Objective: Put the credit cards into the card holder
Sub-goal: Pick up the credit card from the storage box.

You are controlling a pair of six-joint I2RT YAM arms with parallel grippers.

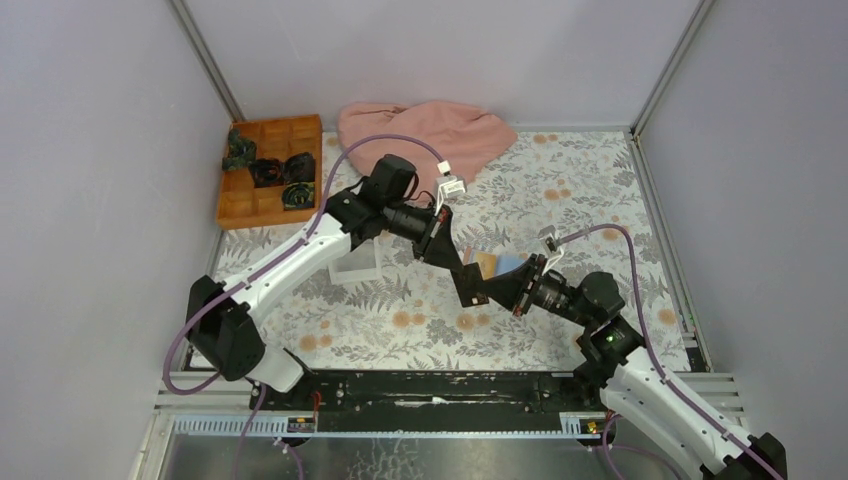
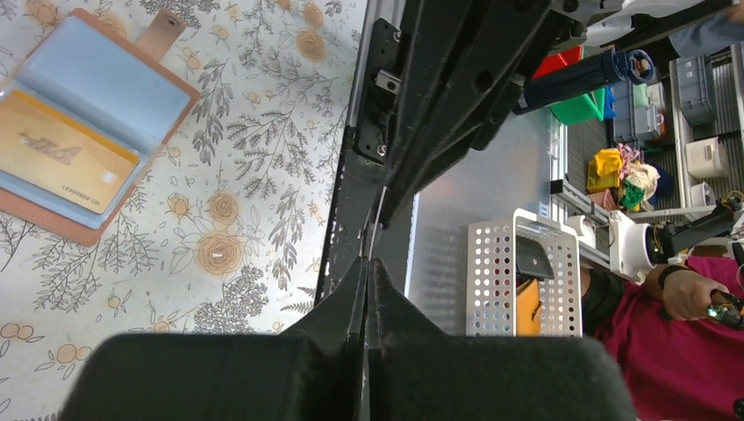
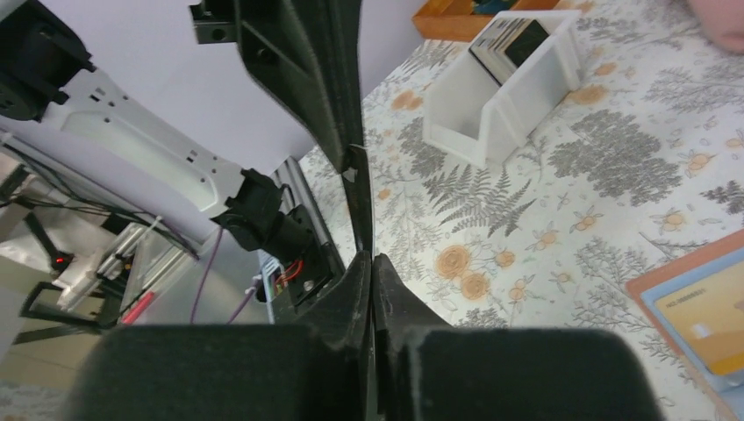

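The card holder [image 1: 497,263] lies open on the floral table, reddish-brown with clear pockets and a gold card [image 2: 61,162] inside; it also shows in the left wrist view [image 2: 171,31] and the right wrist view [image 3: 671,267]. My left gripper [image 1: 461,266] and right gripper [image 1: 492,293] meet tip to tip just in front of the holder, above the table. Both are shut on one thin credit card, seen edge-on in the left wrist view [image 2: 379,219] and the right wrist view [image 3: 360,206]. Its colour does not show.
A white tray [image 1: 355,265] with several more cards [image 3: 513,39] upright in it stands left of the grippers. An orange wooden compartment box [image 1: 270,170] sits at the back left and a pink cloth [image 1: 430,130] at the back.
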